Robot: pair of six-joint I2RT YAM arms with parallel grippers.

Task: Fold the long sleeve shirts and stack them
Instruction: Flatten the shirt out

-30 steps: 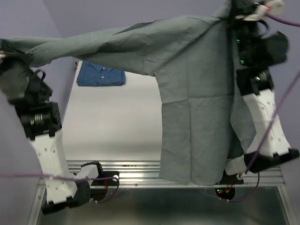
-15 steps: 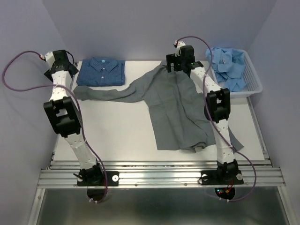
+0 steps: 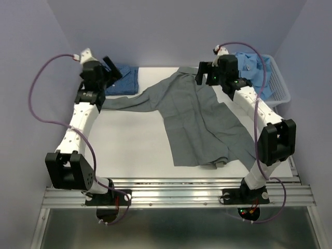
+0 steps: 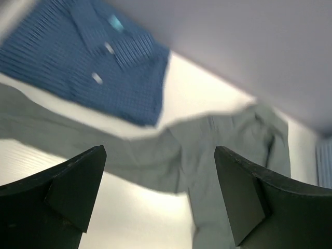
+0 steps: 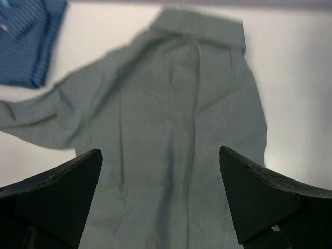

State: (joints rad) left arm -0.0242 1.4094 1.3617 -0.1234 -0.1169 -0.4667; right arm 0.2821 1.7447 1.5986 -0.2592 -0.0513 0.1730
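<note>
Top external: left tool (image 3: 113, 68), right tool (image 3: 203, 73) spread near far edge of grey shirt (image 3: 194, 119).

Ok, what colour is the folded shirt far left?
Folded shirt: dark blue, finely patterned, best in the left wrist view.

High rear overview; two close downward wrist views, grey shirt (image 5: 176, 129) shared.

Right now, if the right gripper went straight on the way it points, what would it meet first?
Most likely the dark grey shirt, on its spread body; nothing shows between it and the right gripper.
</note>
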